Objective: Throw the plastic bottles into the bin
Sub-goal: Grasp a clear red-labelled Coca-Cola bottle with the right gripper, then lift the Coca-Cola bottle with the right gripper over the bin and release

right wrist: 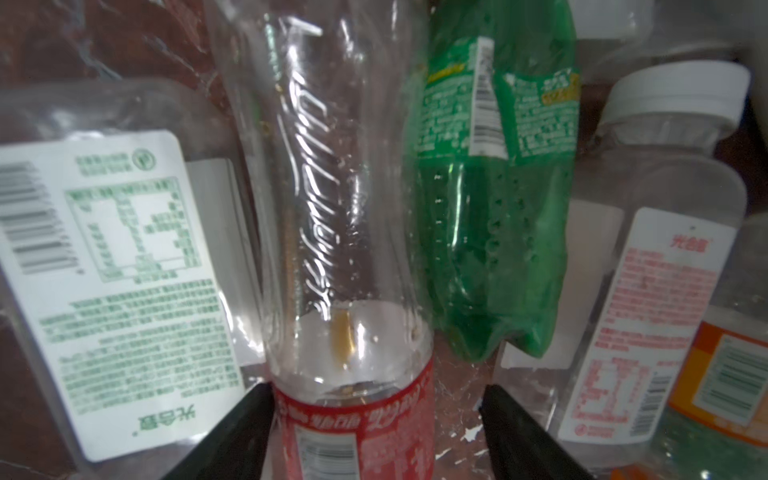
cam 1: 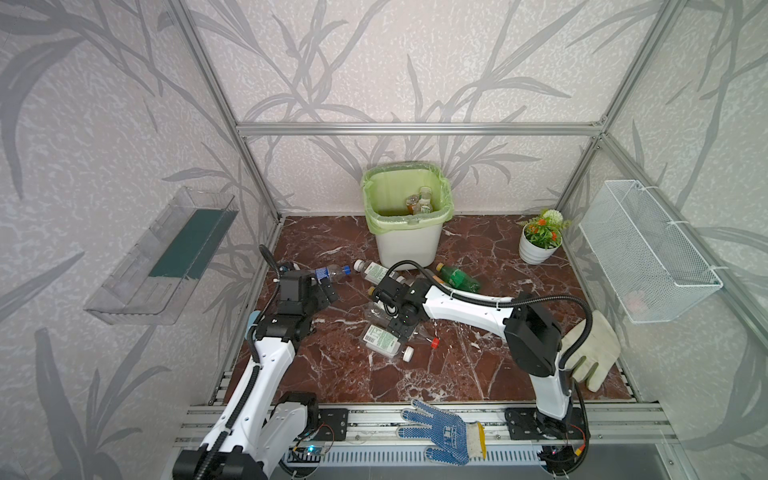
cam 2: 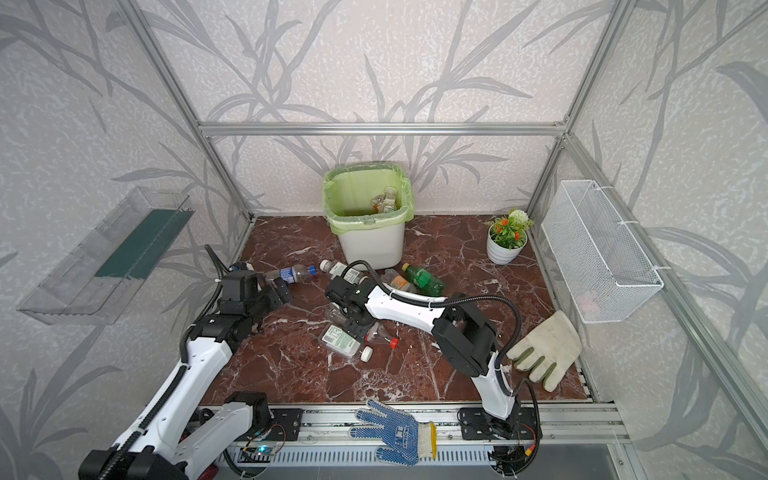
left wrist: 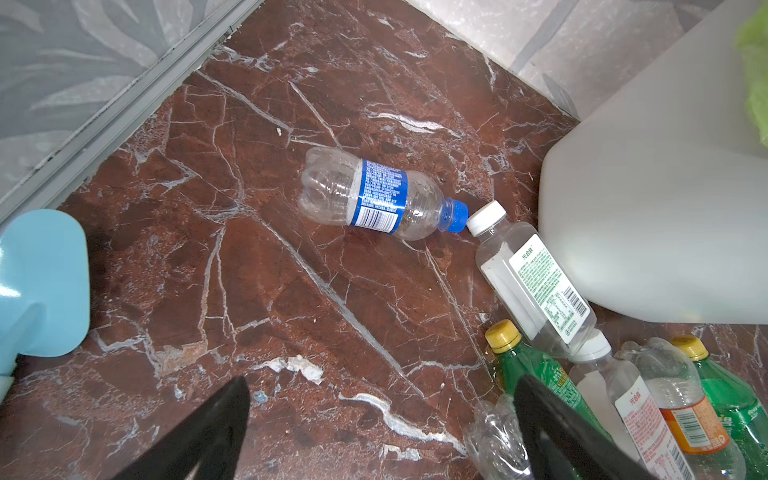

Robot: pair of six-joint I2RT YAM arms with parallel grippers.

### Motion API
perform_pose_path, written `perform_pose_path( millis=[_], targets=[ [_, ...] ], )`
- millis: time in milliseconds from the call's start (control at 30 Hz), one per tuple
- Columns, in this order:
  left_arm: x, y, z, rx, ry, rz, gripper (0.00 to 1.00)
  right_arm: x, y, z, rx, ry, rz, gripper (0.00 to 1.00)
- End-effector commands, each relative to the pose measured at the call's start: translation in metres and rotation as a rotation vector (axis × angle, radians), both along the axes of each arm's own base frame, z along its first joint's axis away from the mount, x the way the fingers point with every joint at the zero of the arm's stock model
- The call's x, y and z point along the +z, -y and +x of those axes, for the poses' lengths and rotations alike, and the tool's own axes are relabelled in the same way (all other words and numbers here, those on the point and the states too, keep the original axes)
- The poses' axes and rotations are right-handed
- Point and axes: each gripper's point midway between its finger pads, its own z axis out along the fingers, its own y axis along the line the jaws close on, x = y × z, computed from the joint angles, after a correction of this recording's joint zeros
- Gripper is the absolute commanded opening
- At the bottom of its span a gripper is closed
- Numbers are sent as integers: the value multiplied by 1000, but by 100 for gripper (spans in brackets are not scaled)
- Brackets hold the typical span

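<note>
Red-label bottle [right wrist: 332, 249] runs straight out from right hand [right wrist: 376, 388], jaws astride it, not yet clamped; left hand [left wrist: 382, 382] spread, empty.

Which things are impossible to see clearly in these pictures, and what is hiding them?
- Both top views: the right gripper covers part of the bottle pile; the count is unclear.
- Both top views: the bin wall hides its lower contents.
- Right wrist view: the red-label bottle is cut off by the edge; its cap is unseen.
- Left wrist view: a light blue thing is cut by the edge; unidentifiable.
</note>
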Motion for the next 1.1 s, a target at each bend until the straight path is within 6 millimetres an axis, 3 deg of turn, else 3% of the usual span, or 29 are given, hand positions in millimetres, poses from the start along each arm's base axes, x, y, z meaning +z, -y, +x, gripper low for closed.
perform_pose_path(
  millis=[0, 367, 500, 733, 1067],
  targets=[
    [-8, -3, -6, 4, -28, 7, 99, -4, 15, -3, 32, -1, -88, 66],
    [-11, -4, -9, 10, -37, 5, 99, 3, 59, -33, 44, -43, -128, 59],
    [-12, -4, -10, 11, -40, 2, 99, 7, 74, -37, 48, -44, -165, 63],
    [-15, -2, -10, 7, -42, -8, 99, 27, 52, -27, 59, -22, -110, 84],
    [-17, -7, -15, 21, -48, 9, 99, -6, 38, -33, 128, -144, -177, 82]
  ],
)
